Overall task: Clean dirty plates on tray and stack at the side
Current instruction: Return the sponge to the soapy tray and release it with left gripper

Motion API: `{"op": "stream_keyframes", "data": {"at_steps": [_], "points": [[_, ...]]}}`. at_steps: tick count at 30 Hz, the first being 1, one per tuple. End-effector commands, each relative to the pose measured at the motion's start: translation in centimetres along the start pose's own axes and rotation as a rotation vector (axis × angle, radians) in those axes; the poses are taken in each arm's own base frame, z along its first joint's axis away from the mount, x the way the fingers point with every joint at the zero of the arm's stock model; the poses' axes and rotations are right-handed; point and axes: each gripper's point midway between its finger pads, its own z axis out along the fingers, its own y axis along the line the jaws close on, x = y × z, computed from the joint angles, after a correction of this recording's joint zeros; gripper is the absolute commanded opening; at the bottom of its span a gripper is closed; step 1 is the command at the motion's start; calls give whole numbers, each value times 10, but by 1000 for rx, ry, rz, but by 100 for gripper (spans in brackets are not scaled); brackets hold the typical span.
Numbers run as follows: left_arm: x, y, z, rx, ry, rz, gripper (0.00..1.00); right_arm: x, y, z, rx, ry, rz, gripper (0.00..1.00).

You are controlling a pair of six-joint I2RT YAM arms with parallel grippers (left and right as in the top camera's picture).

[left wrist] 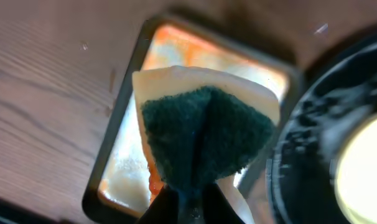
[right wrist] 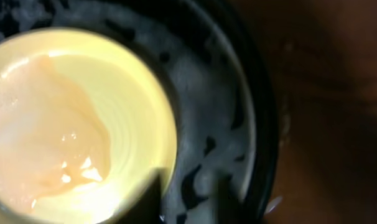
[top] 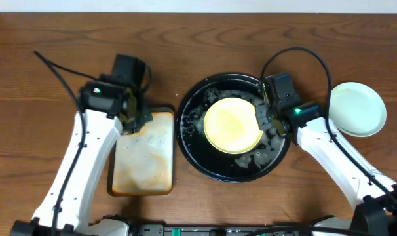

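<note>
While the left pincer [left wrist: 190, 202] clamps a sponge [left wrist: 207, 140], the right pincer [right wrist: 188, 198] gapes astride the yellow plate [right wrist: 83, 124]'s rim.

Wood table [top: 48, 39] carries round tray [top: 197, 155]; rectangular tray [top: 145, 160]; mint plate [top: 358, 109].

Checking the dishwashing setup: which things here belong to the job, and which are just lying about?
For the job: yellow plate, round black tray, mint plate at the side, sponge in left gripper, stained rectangular tray.
Lying about: nothing.
</note>
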Motion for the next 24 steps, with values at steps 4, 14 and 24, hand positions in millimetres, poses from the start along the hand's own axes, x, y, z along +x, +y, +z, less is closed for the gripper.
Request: {"op": "stream_keyframes", "data": {"at_steps": [4, 14, 24], "points": [[29, 9, 53, -38, 68, 49, 16, 11, 5, 22, -72, 84, 11, 49], [43, 18, 96, -38, 63, 53, 27, 32, 10, 67, -255, 214, 132, 25], [47, 13, 111, 15, 58, 48, 33, 30, 11, 77, -247, 203, 140, 10]]}}
